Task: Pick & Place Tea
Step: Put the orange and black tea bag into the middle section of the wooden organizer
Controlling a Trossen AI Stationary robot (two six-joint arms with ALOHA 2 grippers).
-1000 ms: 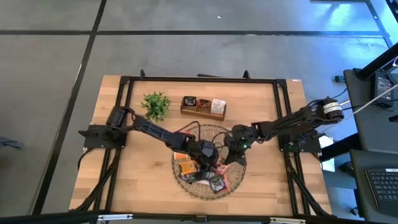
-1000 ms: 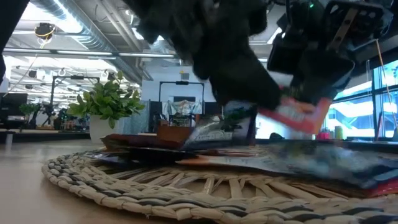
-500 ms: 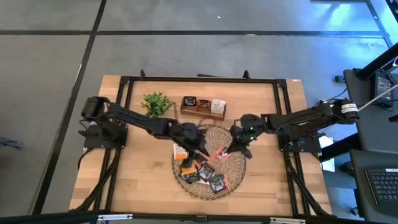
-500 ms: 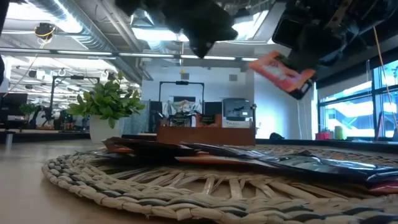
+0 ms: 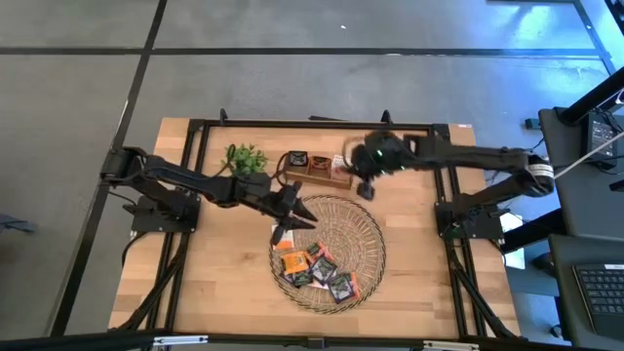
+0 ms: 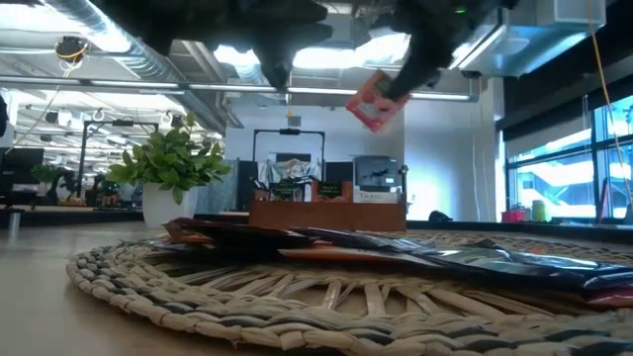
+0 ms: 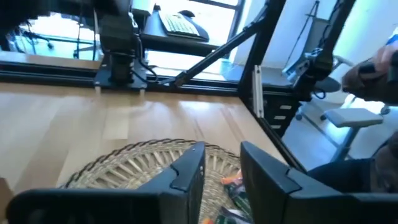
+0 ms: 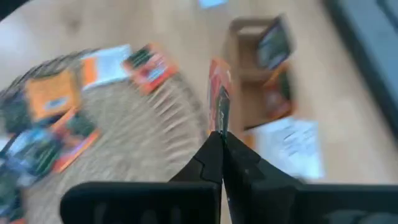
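Observation:
My right gripper point(image 5: 366, 187) is shut on one orange tea sachet point(image 6: 374, 99) and hovers over the right end of the brown wooden box point(image 5: 318, 166). Several more tea sachets point(image 5: 314, 268) lie flat in the round woven tray point(image 5: 375, 234). My left gripper point(image 5: 291, 216) stands open above the tray's far left rim. Nothing is between its fingers point(image 7: 189, 168), which point about level across the tray point(image 7: 124, 163). My right gripper pinches the orange sachet by one edge point(image 8: 218, 124) between its two fingertips. The fingers slant down from the table's right side. The sachet sticks out beyond them, edge-on in the wrist view and tilted in the low view, lifted clear above the box point(image 8: 258, 62).
A small green plant point(image 5: 244, 159) stands left of the box at the table's far side. The box's compartments hold dark, orange and white packets. A black frame rail point(image 5: 312, 125) runs around the table. Bare wood lies near the front left and right.
My right gripper has risen off the tray with the orange sachet, gone toward the far edge as far as the wooden box, and rolled its wrist. My left gripper has lifted from the sachets, drawn back toward the tray's far left rim and tipped up toward level.

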